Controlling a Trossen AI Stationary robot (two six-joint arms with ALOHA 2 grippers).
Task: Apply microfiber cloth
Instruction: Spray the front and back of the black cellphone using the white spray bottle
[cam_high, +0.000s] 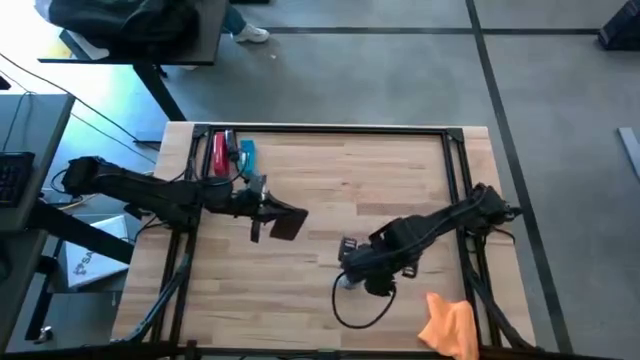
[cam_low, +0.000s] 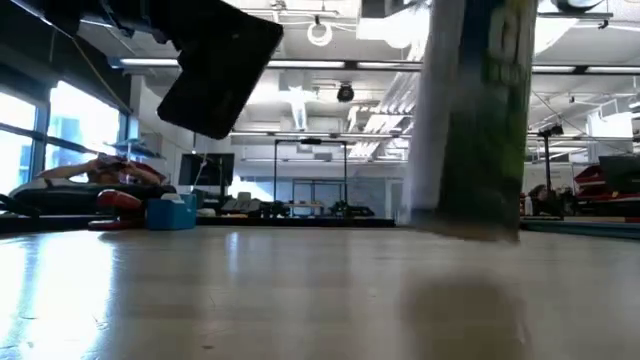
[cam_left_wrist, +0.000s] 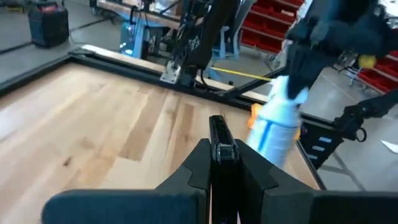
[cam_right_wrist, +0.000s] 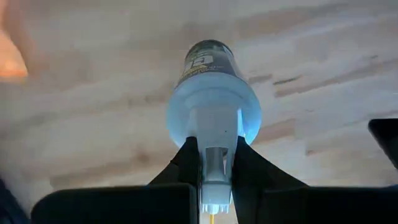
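The spray bottle (cam_right_wrist: 212, 93) carries a label with dark-green and white patches near its base, but its writing is too blurred to read in the right wrist view, and in the low view the green lettering on the bottle (cam_low: 478, 110) is just as illegible. The cloth (cam_high: 449, 324) lies crumpled at the table's (cam_high: 330, 200) near right corner, close to the front edge, well apart from both grippers; it is a bunched heap with a peak toward the table's middle, so no clear long axis can be told. In the right wrist view it shows only as an orange smear at the edge (cam_right_wrist: 11, 59). The right gripper (cam_high: 352, 281) is near the table's front centre, its fingers (cam_right_wrist: 186, 165) closed on the bottle's white neck below the nozzle, the bottle held clear of the wood beneath it. The left gripper (cam_high: 262, 208) hovers left of centre, its fingers pinching a phone (cam_high: 285, 222), a flat black slab held edge-on between them (cam_left_wrist: 219, 149) and tilted above the table in the low view (cam_low: 215, 75). At the far left edge lie a red tool (cam_high: 219, 153) and a blue object (cam_high: 246, 153) side by side.
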